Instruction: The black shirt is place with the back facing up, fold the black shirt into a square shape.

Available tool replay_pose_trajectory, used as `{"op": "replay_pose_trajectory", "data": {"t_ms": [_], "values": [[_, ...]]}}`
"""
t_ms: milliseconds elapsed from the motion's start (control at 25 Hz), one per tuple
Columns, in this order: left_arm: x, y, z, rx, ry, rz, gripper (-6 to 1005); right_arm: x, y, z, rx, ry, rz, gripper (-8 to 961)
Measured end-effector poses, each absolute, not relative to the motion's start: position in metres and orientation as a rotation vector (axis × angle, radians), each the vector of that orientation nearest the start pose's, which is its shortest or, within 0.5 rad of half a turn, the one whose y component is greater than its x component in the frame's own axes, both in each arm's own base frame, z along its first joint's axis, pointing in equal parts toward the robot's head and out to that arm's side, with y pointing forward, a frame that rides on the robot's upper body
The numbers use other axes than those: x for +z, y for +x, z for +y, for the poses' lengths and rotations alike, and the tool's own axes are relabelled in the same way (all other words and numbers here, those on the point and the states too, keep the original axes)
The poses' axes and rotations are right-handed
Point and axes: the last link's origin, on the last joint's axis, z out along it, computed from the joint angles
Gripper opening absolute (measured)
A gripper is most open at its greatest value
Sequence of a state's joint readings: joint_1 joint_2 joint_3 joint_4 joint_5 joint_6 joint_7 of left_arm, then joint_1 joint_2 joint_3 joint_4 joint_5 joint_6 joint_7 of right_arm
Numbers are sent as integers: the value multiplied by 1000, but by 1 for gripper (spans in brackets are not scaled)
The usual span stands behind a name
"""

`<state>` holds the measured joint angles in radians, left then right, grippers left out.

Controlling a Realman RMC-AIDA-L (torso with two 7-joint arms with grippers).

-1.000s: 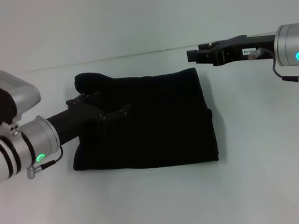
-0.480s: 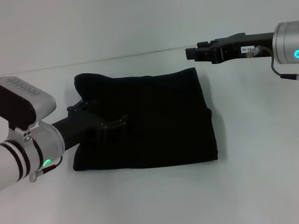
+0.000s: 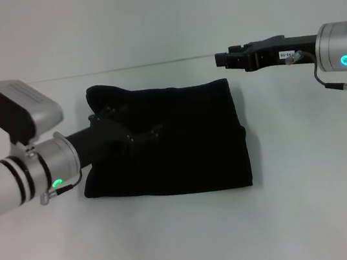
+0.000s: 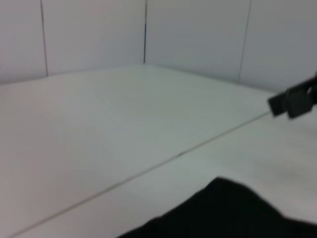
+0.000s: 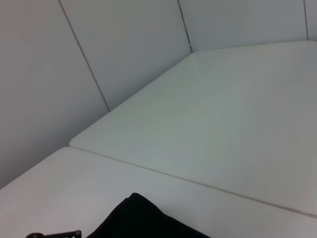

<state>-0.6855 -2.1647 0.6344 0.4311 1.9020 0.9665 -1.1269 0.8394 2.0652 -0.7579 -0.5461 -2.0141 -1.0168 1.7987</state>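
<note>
On the white table [image 3: 191,245], at the centre of your head view, you find the black shirt [image 3: 189,144] lying as a folded, roughly rectangular bundle, with one corner standing up as a small peak at its far left end. No lettering shows on the side facing up. The left gripper [image 3: 136,134] reaches in from the left and lies over the left part of the shirt, touching or just above the cloth; you cannot tell which, because black fingers overlap black fabric. Its jaws are spread, not pressed together or pinching cloth. The left arm's silver wrist, with its green lamp, sits at the shirt's left edge. The right gripper [image 3: 223,60] is held in the air at the right, above and beyond the shirt's far right corner, well apart from the cloth and pointing toward the robot's left. Its jaws are seen side-on, so you cannot tell their state. In the left wrist view, the shirt's raised edge [image 4: 223,210] fills the lower part, and the right gripper [image 4: 292,100] appears farther off. In the right wrist view, a fold of the shirt [image 5: 143,218] is visible against the table [image 5: 223,124].
</note>
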Motion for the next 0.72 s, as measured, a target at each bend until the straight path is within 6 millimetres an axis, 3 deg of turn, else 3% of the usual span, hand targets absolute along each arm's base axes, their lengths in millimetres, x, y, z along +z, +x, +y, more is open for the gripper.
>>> {"op": "replay_pose_trajectory", "data": {"t_ms": [200,400,720], "values": [[-43,-251,391,-590,-2371,-599,919,-10,197,446,566,-2405,942,430],[-44,-255,392,-580,-2348,-614,919,-10,198,446,566,-2404,942,429],[-37,-278,386,-552,-2257,-705,920,-11,198,446,565,-2405,942,429]]}}
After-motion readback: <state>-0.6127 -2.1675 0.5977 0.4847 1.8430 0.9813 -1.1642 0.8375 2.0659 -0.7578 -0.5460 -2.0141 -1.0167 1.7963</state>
